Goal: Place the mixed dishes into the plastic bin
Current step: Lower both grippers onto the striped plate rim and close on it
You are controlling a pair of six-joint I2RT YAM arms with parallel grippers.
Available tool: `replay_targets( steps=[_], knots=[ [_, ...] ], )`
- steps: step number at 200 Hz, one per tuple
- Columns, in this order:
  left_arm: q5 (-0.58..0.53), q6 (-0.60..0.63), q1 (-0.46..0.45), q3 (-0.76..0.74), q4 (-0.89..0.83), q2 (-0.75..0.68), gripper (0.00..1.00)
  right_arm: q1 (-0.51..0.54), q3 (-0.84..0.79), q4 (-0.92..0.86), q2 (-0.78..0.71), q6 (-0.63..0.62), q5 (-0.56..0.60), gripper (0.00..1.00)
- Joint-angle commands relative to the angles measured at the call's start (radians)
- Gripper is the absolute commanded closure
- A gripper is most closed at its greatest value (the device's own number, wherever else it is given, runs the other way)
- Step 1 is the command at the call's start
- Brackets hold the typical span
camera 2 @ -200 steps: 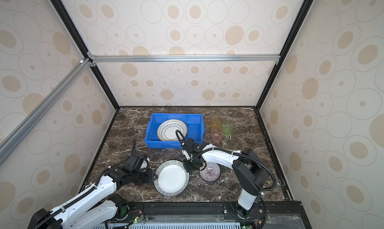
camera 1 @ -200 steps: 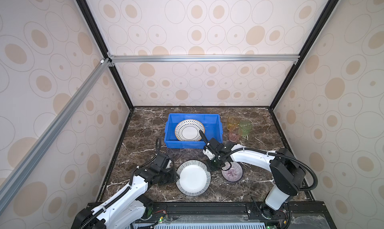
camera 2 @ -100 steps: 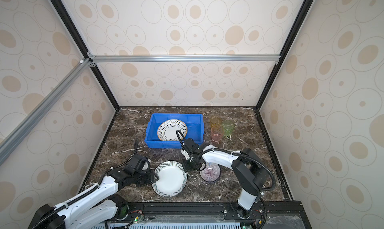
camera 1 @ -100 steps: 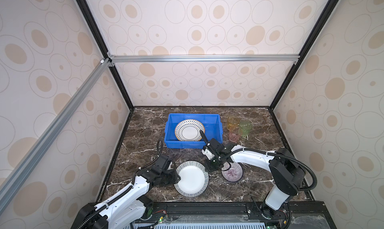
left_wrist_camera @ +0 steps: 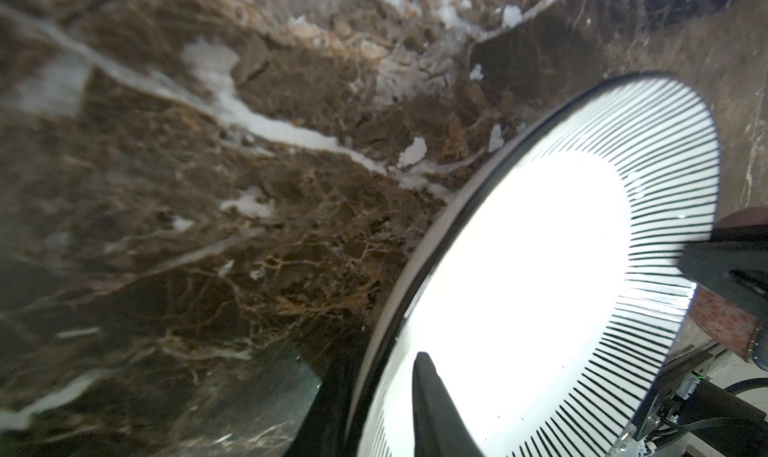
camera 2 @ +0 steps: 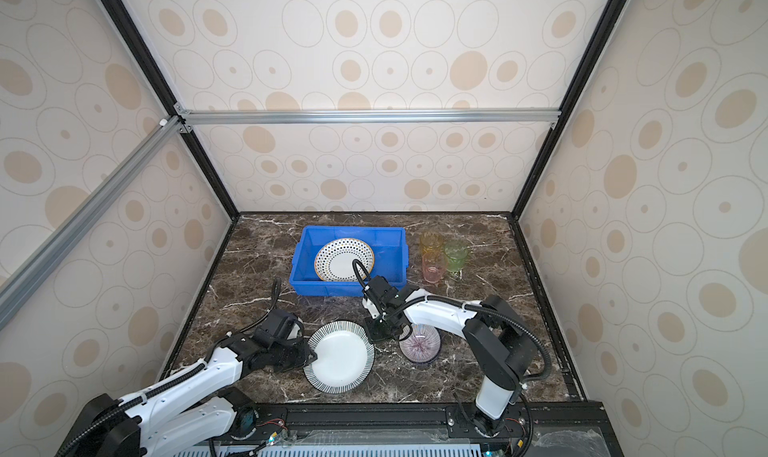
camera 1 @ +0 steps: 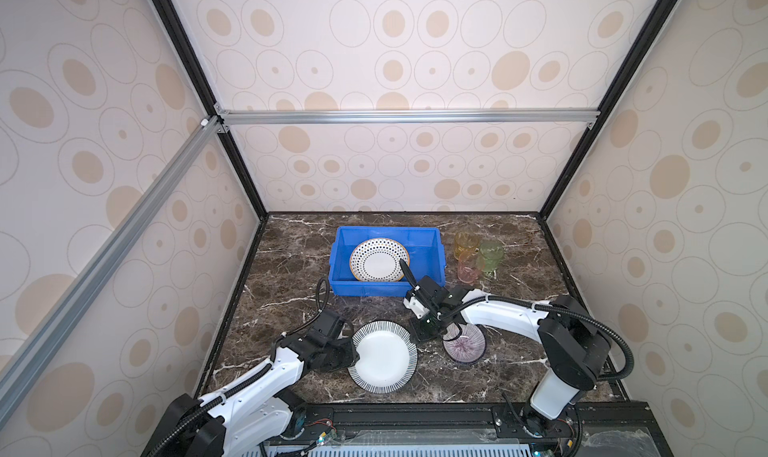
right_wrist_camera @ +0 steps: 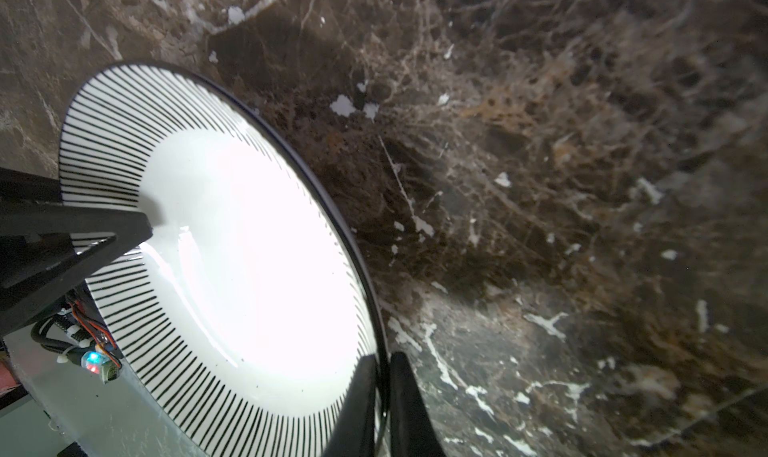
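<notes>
Blue bin (camera 1: 365,288) holds only the dotted plate (camera 1: 379,260); outside it, the right gripper (right_wrist_camera: 380,401) pinches the striped plate (camera 1: 383,357), the left gripper (camera 1: 354,356) unclear whether clamped, bowl (camera 1: 464,342) and cups (camera 1: 467,270) waiting.

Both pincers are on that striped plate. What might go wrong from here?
The left pincer and right pincer sit only on opposite edges of the striped plate; moving out of step, they might let it slip or twist. The purple bowl lies close beside the right pincer and might get knocked. The dotted plate already fills much of the blue bin, so the plates might clash.
</notes>
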Motion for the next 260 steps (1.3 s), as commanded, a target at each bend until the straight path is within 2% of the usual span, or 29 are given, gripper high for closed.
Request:
replay_targets(
  steps=[1,36,98,154,196,260],
  knots=[
    [-0.014,-0.013,-0.012,0.0,0.017,0.009,0.79,0.009,-0.013,0.015,0.016,0.016,-0.018,0.89],
    [-0.055,-0.023,-0.015,0.01,-0.01,0.009,0.81,0.009,-0.012,0.014,0.003,0.015,-0.009,0.85],
    [-0.072,-0.027,-0.02,0.017,-0.02,0.001,1.0,0.01,-0.002,0.008,-0.007,0.006,-0.008,0.83],
    [-0.146,0.013,-0.024,0.094,-0.121,-0.013,1.0,0.014,0.072,-0.055,-0.049,-0.034,0.016,0.73],
    [-0.148,0.01,-0.024,0.115,-0.132,-0.047,1.0,0.014,0.104,-0.069,-0.094,-0.042,0.05,0.66],
    [-0.156,0.017,-0.024,0.142,-0.171,-0.107,1.0,0.014,0.095,-0.075,-0.205,-0.056,0.125,0.63]
  ],
)
